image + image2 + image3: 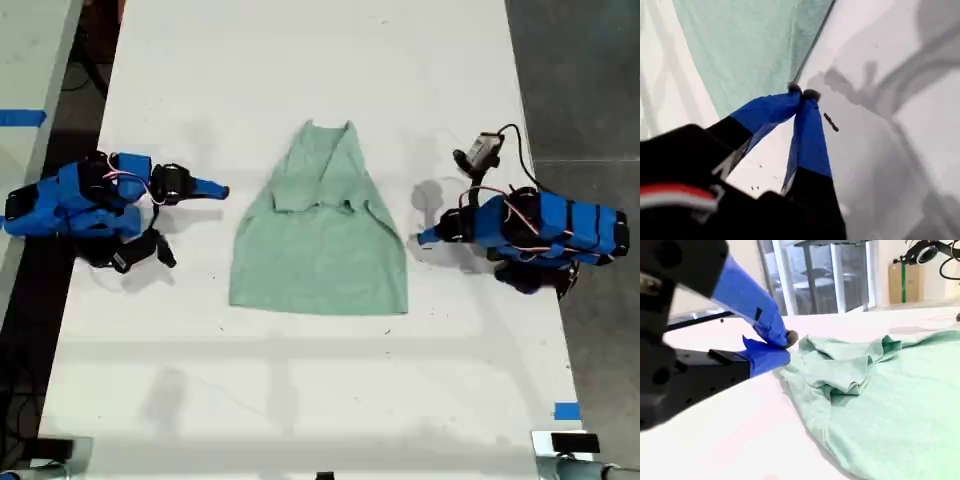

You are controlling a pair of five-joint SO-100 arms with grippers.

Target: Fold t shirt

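White table (pixel 300 400); t shirt (pixel 320 250) lies flat mid-table, sleeves folded in over the chest. My first tool (pixel 424 238), on exterior view's right, jaws pressed together, empty, just beside shirt edge. My second tool (pixel 220 189), exterior view's left, pressed together, empty, near shirt w/o touching.

No legible text, label, brand, number or sign appears in any view. The t shirt (pixel 318 235) surface is plain and unprinted. The blue tape pieces (pixel 566 411) on the table (pixel 300 400) carry no markings. The arm housings show no readable lettering.
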